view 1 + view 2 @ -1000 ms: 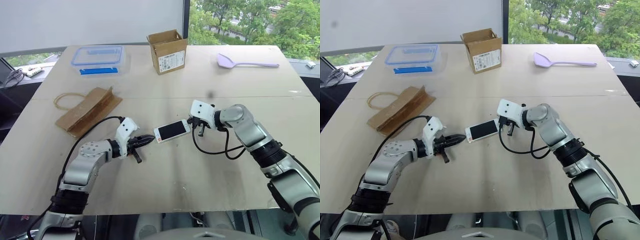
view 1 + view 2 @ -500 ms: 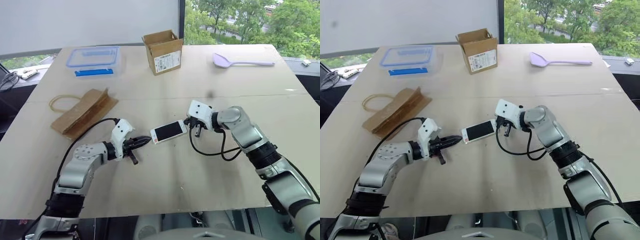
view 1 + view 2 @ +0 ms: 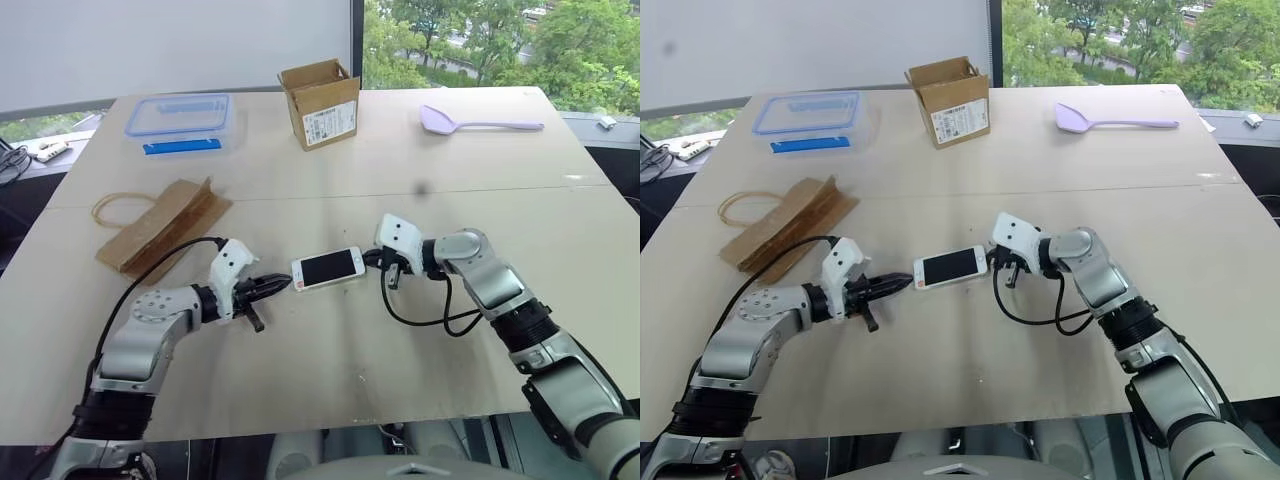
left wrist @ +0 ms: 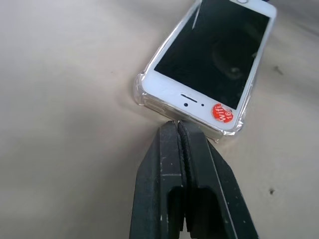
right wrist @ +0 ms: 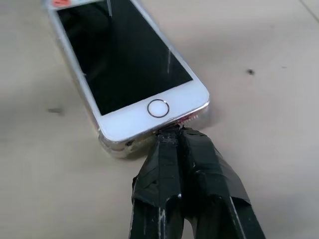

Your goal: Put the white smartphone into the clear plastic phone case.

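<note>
The white smartphone (image 3: 328, 268) lies screen up on the table between my two grippers. The clear plastic phone case (image 4: 141, 97) shows as a glinting rim around the phone's edges, also seen at the home-button corner of the case (image 5: 112, 147). My left gripper (image 3: 283, 285) is shut, and its tips (image 4: 175, 124) touch the case's end by the earpiece and a red sticker. At the opposite end, my right gripper (image 3: 373, 262) is shut with its tips (image 5: 172, 130) against the edge below the home button.
A clear food box with a blue lid (image 3: 182, 120) stands at the back left and an open cardboard box (image 3: 320, 100) at the back middle. A lilac spatula (image 3: 480, 122) lies at the back right. A folded brown paper bag (image 3: 160, 222) lies to the left.
The whole view has shifted. The phone has swung to lie more level across the table. My right gripper has sunk and turned with it; the left gripper has barely moved.
</note>
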Controlling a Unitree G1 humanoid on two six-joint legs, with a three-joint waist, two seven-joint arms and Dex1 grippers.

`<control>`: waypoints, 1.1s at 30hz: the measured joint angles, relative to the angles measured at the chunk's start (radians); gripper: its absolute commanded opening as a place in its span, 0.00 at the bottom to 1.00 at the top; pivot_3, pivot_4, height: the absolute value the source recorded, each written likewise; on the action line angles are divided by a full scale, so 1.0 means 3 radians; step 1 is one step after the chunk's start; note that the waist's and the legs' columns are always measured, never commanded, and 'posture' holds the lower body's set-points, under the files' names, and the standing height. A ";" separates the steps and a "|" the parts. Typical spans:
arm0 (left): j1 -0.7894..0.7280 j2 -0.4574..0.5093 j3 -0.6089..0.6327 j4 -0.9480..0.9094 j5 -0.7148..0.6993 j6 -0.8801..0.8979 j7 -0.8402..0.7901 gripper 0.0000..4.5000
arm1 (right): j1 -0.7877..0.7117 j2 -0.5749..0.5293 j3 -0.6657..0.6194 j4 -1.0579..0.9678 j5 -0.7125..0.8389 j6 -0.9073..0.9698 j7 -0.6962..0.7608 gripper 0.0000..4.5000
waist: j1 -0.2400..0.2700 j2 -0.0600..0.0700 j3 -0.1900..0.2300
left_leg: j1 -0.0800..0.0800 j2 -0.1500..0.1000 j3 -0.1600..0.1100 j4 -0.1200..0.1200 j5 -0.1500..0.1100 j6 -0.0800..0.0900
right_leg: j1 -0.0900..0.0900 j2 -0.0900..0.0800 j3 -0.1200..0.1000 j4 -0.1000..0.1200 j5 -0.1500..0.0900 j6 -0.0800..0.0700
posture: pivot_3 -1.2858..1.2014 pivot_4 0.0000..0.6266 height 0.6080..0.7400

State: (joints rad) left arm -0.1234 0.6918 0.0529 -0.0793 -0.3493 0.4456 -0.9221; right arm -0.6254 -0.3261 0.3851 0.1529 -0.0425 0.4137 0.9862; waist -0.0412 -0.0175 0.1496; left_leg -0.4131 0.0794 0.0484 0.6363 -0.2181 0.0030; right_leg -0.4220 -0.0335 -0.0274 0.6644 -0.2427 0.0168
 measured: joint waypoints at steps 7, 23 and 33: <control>-0.0003 0.0035 0.0018 0.0013 -0.0006 0.0018 -0.0070 0.01 | 0.0231 -0.0183 0.0040 -0.0617 0.0162 0.0362 0.0241 0.00 | 0.0008 0.0000 0.0000 | -0.0002 0.0000 0.0000 0.0000 0.0000 0.0000 | 0.0000 -0.0001 0.0000 -0.0001 0.0000 0.0000 | 0.52 0.24 1.00; -0.0270 0.0006 0.0053 0.0000 -0.0236 0.0013 -0.0329 0.01 | 0.0521 -0.0643 -0.0391 -0.0953 0.0304 0.0615 -0.0183 0.00 | 0.0104 -0.0007 0.0005 | -0.0007 -0.0004 0.0001 0.0003 0.0000 0.0000 | 0.0000 -0.0005 -0.0002 -0.0005 0.0000 0.0000 | 0.52 0.24 1.00; -0.0437 -0.0215 -0.0447 0.0115 -0.0148 0.0066 -0.0412 0.01 | 0.0571 -0.0477 -0.0525 -0.1360 0.0709 0.1002 -0.0318 0.00 | 0.0096 -0.0008 0.0006 | -0.0005 -0.0004 -0.0004 0.0003 0.0000 0.0000 | 0.0000 -0.0001 -0.0003 -0.0002 0.0000 0.0001 | 0.52 0.24 1.00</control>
State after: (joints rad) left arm -0.2544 0.6273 -0.0810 -0.0447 -0.3939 0.4654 -1.0458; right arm -0.4541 -0.4692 0.2277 -0.2551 0.1701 0.7142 0.8909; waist -0.0123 -0.0199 0.1513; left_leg -0.4146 0.0781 0.0472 0.6372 -0.2181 0.0031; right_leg -0.4219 -0.0337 -0.0282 0.6638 -0.2427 0.0171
